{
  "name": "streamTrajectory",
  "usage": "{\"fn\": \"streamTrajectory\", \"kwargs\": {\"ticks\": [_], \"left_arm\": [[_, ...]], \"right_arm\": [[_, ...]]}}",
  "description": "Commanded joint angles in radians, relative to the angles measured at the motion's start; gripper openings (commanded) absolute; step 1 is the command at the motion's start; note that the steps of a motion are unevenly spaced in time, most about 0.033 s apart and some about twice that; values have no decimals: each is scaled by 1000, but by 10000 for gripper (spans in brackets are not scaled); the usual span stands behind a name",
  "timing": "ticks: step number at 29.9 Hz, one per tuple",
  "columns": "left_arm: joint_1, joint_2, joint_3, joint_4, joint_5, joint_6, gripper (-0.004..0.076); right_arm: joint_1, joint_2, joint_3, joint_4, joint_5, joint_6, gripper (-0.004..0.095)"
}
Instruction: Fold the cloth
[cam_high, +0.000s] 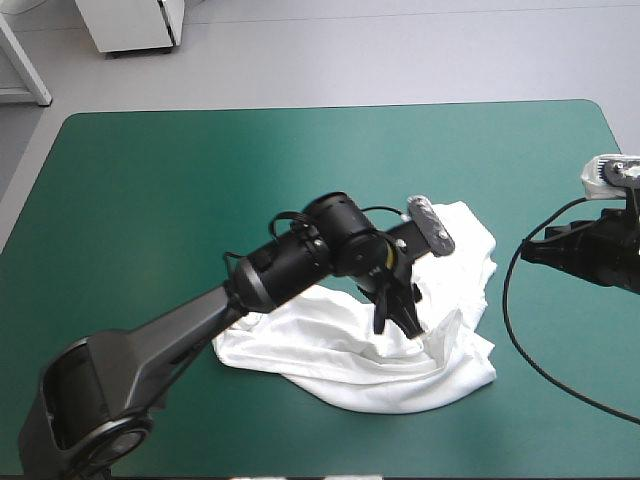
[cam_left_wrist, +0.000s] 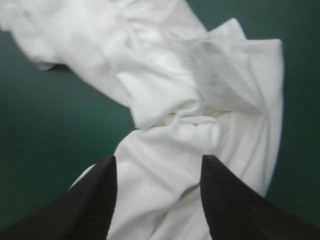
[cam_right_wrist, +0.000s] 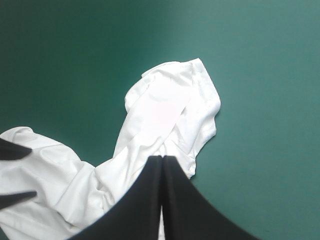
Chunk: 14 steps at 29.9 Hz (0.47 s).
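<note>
The white T-shirt (cam_high: 420, 350) lies as a crumpled heap right of the table's middle, one part reaching toward the far side. My left gripper (cam_high: 395, 318) hangs high over the heap's middle. It is open in the left wrist view, with its fingers (cam_left_wrist: 97, 200) apart and creased T-shirt (cam_left_wrist: 165, 100) between and ahead of them. My right gripper (cam_high: 527, 252) hovers off the T-shirt's right side, near the table's right edge. In the right wrist view the right gripper (cam_right_wrist: 162, 161) is shut and holds nothing, and the T-shirt (cam_right_wrist: 160, 110) lies ahead of it.
The teal-green cover (cam_high: 200, 180) spreads wide to the left of and beyond the T-shirt. The left arm (cam_high: 250, 290) crosses the table from the near left corner. The left gripper's fingertips (cam_right_wrist: 15, 150) show at the side of the right wrist view.
</note>
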Motion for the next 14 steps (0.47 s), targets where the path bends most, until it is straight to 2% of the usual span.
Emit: {"fn": "streamTrajectory", "kwargs": {"ticks": [1,8,14], "left_arm": [[87,-119,11,19,50,-45,370],[285,-269,241,26,50,-48,368],[369,-371,440,68,50,-75,368]], "right_arm": [[-5,-13,-32,20,-38,-6,-17],[-5,-13,-32,20,-39,-8,-17],[-5,-13,-32,20,-39,-8,-17]]}}
